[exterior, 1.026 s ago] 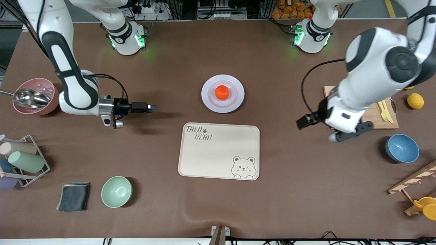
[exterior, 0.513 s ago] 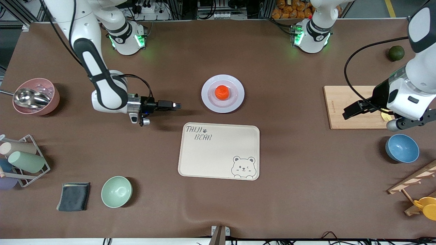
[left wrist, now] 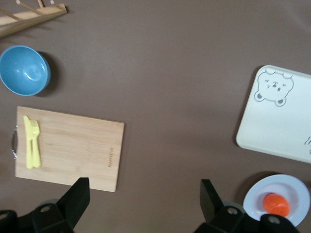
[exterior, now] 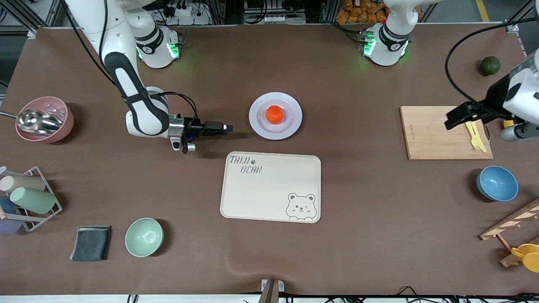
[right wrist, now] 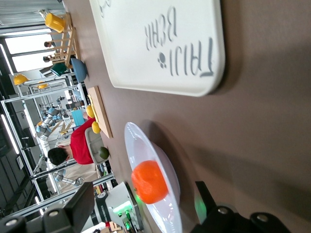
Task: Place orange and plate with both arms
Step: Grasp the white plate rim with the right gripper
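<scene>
Front view shows the orange [exterior: 274,113] sitting in the plate [exterior: 293,106] mid-counter, with the right tool [exterior: 227,127] low beside the plate's rim, fingers spread, much closer than the left tool [exterior: 452,119], also spread, over the wooden board [exterior: 429,134].

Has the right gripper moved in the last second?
Yes. The right gripper has travelled toward the plate holding the orange, which has stayed put.
</scene>
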### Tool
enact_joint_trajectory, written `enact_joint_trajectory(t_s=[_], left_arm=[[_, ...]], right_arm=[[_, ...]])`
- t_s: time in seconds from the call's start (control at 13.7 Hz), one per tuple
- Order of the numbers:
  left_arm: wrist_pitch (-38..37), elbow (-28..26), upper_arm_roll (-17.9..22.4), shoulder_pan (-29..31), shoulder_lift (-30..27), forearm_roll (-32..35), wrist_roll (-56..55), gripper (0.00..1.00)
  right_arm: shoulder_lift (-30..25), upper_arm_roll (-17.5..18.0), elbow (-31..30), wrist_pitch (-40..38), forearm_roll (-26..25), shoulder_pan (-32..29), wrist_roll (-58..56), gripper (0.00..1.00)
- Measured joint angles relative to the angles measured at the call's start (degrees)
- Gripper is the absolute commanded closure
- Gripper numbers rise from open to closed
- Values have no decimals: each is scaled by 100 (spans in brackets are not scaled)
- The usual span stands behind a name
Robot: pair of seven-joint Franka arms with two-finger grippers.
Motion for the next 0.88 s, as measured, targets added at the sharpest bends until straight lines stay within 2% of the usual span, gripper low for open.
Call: enact_joint_trajectory(t_s=[0.15, 0.22, 0.44, 0.59, 0.81, 0.88], left_arm=[[-206, 0, 308, -209, -101, 0, 330, 0], [-295, -4, 326, -218, -138, 0, 415, 0], [-353, -124, 330, -241, -266, -4, 451, 0], [-354, -218, 423, -299, -341, -5, 455, 0], [-356, -348, 697, -407, -415, -7, 492, 0], [-357, -395, 734, -408, -438, -9, 519, 0]], right_arm=[[104, 3, 0, -2, 409, 281, -75, 15], [132, 4, 1, 50, 599, 480, -96, 20], [220, 6, 2, 364, 1008, 885, -388, 24], [322, 2, 2, 374, 1127, 919, -552, 33], [385, -4, 3, 374, 1177, 919, -625, 35], [388, -4, 3, 374, 1177, 919, -626, 40]])
